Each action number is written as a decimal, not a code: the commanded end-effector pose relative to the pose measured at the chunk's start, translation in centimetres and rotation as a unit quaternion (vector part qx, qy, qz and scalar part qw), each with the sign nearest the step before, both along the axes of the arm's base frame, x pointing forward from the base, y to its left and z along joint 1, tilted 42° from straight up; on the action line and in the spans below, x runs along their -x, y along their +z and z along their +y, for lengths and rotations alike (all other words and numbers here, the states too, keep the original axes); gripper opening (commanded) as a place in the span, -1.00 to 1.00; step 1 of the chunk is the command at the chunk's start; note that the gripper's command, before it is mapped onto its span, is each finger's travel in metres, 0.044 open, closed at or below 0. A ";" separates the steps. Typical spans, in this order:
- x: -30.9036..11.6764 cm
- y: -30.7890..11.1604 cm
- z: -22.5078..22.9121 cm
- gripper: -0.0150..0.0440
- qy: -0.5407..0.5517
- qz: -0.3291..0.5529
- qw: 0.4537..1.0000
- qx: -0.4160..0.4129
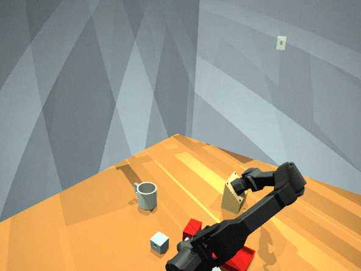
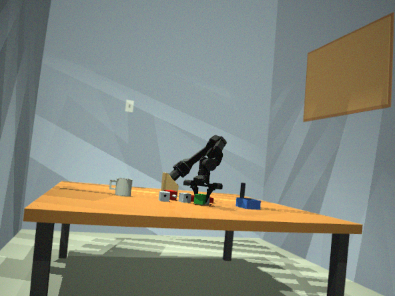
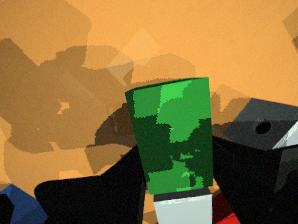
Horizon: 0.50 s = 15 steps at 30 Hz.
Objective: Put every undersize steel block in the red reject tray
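Note:
My gripper is shut on the green gauge, low over the table. In the wrist view the gauge's end meets a steel block almost face to face; no pin shows between them, only a thin dark band. A second block with a dark hole stands beside it. A third block stands farther along the row. The red tray lies behind the blocks, partly hidden by the arm; its inside shows only in part.
A red block-shaped piece with a silver pin stands behind the row. A grey mug and a tan wedge stand beyond. A blue block with a black post stands on the other side.

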State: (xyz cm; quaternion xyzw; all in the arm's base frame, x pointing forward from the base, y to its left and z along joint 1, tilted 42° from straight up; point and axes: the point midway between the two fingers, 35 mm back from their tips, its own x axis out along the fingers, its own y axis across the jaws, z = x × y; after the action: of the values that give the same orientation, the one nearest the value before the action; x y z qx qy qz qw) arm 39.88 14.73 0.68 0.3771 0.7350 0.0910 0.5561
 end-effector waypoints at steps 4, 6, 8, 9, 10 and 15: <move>0.3 0.2 0.0 -0.49 -0.003 0.000 1.000 -0.002; 0.3 0.2 0.0 -0.49 -0.003 0.000 1.000 -0.002; 0.4 0.3 0.1 -0.49 -0.003 0.000 1.000 -0.002; 0.4 0.3 0.1 -0.49 -0.003 0.000 1.000 -0.002; 0.5 0.4 0.1 -0.49 -0.003 0.000 1.000 -0.002; 0.6 0.5 0.2 -0.49 -0.003 0.000 1.000 -0.002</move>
State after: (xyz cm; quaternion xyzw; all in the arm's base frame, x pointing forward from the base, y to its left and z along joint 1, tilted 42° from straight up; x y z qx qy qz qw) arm 39.29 14.89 0.92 0.3773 0.7354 0.0905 0.5555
